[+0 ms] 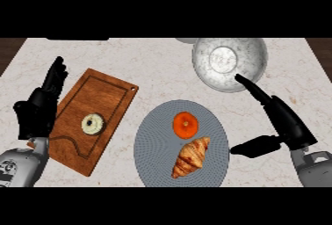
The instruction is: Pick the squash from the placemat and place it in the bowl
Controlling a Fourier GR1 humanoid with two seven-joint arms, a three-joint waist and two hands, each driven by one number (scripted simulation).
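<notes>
An orange round squash (185, 124) lies on the upper part of the grey oval placemat (153, 145). The silver metal bowl (229, 62) stands at the back right of the counter and holds nothing. My right hand (280, 117) hovers right of the placemat with fingers straight, pointing up toward the bowl's near rim, thumb spread toward the mat. It holds nothing. At the left edge of the counter my left hand (39, 110) rests open, fingers up.
A croissant (190, 157) lies on the placemat just below the squash. A wooden cutting board (110, 99) sits left of the mat with a pale donut-like item (92, 124) on it. The counter is light marble.
</notes>
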